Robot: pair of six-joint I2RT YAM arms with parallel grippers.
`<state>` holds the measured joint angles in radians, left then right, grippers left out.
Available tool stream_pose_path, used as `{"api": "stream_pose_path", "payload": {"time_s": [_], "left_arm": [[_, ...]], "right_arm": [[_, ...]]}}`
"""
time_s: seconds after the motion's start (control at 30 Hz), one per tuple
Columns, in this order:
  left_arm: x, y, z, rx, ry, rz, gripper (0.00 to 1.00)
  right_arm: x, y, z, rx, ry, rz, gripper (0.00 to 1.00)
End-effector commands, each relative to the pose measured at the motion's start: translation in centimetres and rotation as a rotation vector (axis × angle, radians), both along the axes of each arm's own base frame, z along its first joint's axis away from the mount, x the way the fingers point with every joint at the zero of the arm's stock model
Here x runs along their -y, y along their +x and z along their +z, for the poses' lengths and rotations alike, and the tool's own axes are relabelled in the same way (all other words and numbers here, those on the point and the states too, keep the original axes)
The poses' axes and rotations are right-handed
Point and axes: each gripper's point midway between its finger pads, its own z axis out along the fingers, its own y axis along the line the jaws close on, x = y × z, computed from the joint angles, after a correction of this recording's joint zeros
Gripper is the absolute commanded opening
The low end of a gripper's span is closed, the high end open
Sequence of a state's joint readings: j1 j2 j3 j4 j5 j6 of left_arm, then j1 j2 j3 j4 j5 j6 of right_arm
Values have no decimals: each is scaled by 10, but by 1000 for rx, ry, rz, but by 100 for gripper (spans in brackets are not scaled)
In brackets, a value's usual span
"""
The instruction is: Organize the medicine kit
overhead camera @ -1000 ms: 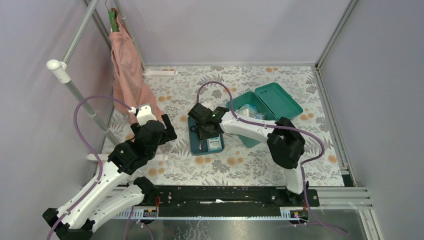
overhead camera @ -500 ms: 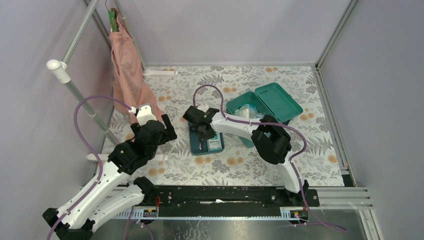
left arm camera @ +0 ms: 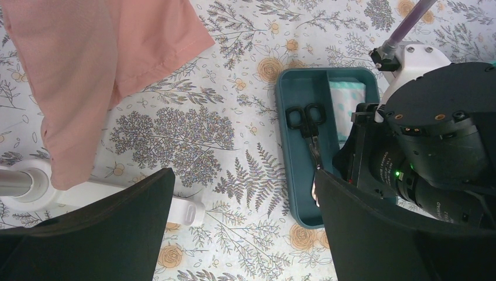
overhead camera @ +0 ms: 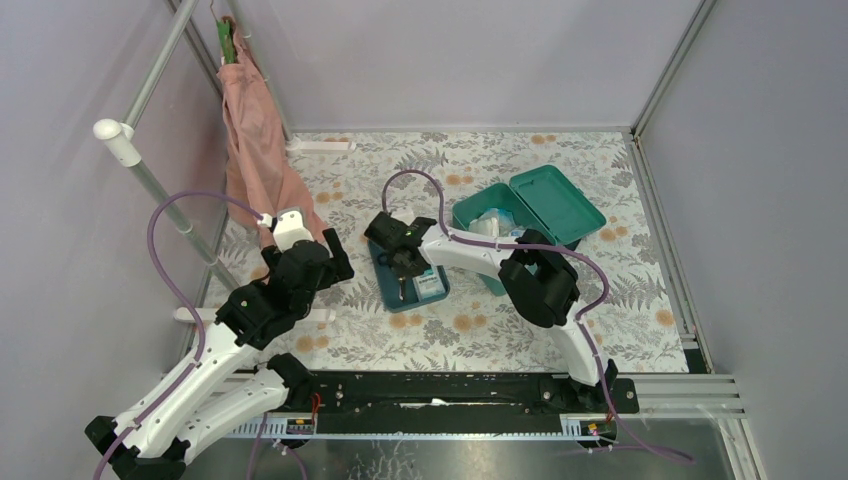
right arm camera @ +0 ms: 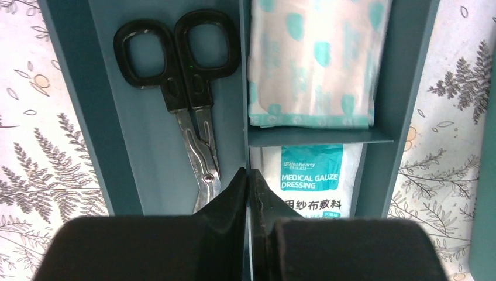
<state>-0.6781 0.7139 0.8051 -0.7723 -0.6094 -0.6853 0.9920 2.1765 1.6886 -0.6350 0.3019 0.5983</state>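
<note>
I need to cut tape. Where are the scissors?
The scissors lie in the tray's long left slot in the right wrist view, beside the gauze packet.

Scissors (right arm camera: pixel 186 111) partly behind right end effector (right arm camera: pixel 248 178)

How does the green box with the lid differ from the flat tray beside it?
The medicine kit is lighter teal-green; the tray is darker blue-teal. The kit is a deep box with a hinged lid, open now; the tray is shallow, lidless and split by dividers. Both are rectangular and hold packets.
</note>
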Motion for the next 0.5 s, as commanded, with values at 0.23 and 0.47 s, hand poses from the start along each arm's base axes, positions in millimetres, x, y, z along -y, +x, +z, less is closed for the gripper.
{"api": "stream_pose_path", "payload": {"time_s": [0.23, 0.47], "left_arm": [[-4, -2, 16, 62, -46, 14, 99], [-3, -18, 69, 185, -242, -9, 98]], "right_arm": [[-20, 8, 87, 80, 209, 112, 0], [-20, 19, 182, 172, 294, 233, 0]]}}
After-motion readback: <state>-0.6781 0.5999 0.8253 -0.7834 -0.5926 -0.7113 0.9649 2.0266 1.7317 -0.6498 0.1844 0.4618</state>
